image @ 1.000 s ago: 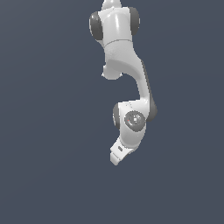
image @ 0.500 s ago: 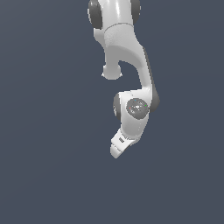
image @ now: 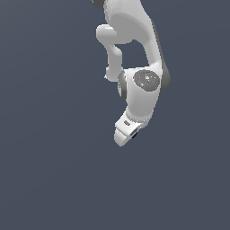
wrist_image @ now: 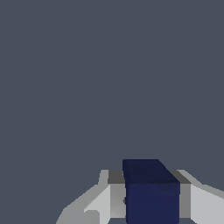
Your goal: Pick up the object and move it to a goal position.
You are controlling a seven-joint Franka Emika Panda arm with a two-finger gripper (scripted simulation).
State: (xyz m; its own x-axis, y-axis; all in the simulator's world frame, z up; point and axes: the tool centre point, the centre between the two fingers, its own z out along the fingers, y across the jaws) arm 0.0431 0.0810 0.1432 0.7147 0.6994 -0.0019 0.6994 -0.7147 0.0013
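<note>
The object (wrist_image: 151, 190) is a dark navy-blue cube, held between the two pale fingers (wrist_image: 103, 201) of my gripper (wrist_image: 148, 205), which is shut on it. In the exterior view only a small dark sliver of the object (image: 134, 133) shows at the end of the white hand, where the gripper (image: 126, 134) points down and toward that view's left. The white arm (image: 139, 85) comes down from the top of the exterior view. The cube and hand hang over a plain dark grey-blue surface.
The arm has swung higher and toward the exterior view's right, carrying the hand and the cube with it. The grip on the cube looks the same.
</note>
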